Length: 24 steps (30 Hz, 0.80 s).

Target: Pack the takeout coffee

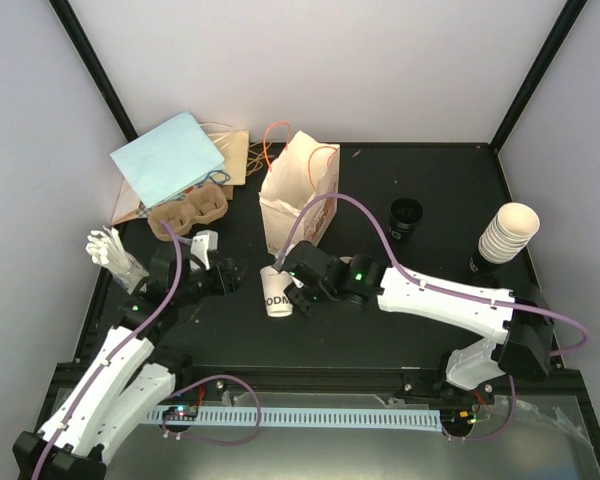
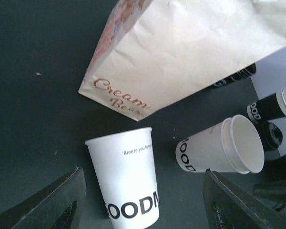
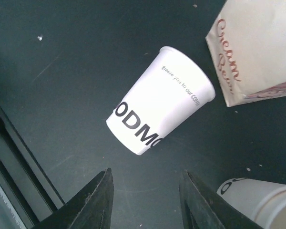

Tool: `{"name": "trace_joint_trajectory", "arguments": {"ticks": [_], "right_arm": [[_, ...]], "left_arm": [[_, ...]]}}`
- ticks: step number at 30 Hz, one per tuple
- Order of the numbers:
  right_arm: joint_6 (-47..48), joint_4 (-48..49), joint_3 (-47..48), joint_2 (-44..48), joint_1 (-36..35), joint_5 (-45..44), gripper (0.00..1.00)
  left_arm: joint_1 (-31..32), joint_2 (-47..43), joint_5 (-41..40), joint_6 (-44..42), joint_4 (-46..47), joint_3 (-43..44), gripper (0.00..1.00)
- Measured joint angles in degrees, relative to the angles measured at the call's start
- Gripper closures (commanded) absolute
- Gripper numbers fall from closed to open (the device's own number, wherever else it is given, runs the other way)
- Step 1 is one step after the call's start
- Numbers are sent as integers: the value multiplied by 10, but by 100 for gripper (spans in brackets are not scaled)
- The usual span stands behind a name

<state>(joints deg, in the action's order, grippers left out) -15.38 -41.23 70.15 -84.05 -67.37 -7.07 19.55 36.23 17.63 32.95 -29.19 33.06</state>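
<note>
Smooth matt paper cup (image 3: 159, 102), cream paper bag (image 2: 190, 47) (lightly creased), matt dark table (image 3: 62, 57)

Bright, even overhead light; soft shadows, little blur.

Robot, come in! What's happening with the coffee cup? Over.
Left gripper open, right gripper open, both empty. White cup loose on the table between them, no lid. Paper bag close beside it, second cup nearby.

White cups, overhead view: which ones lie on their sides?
The lettered cup near the paper bag, mid-table, its black print facing up, and another just right of it; the rest stand nested in a stack at the far right.
</note>
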Motion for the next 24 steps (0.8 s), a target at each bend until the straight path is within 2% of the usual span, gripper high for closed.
{"name": "trace_joint_trajectory", "arguments": {"ticks": [5, 10, 17, 24], "right_arm": [[-18, -24, 14, 5, 7, -34, 59], [-31, -51, 13, 25, 43, -56, 56], [-33, -88, 6, 82, 104, -77, 55], [-32, -115, -49, 114, 194, -71, 55]], "left_arm": [[0, 25, 35, 0, -5, -6, 23], [0, 50, 56, 0, -9, -10, 17], [0, 69, 72, 0, -3, -12, 16], [0, 90, 83, 0, 2, -12, 16]]}}
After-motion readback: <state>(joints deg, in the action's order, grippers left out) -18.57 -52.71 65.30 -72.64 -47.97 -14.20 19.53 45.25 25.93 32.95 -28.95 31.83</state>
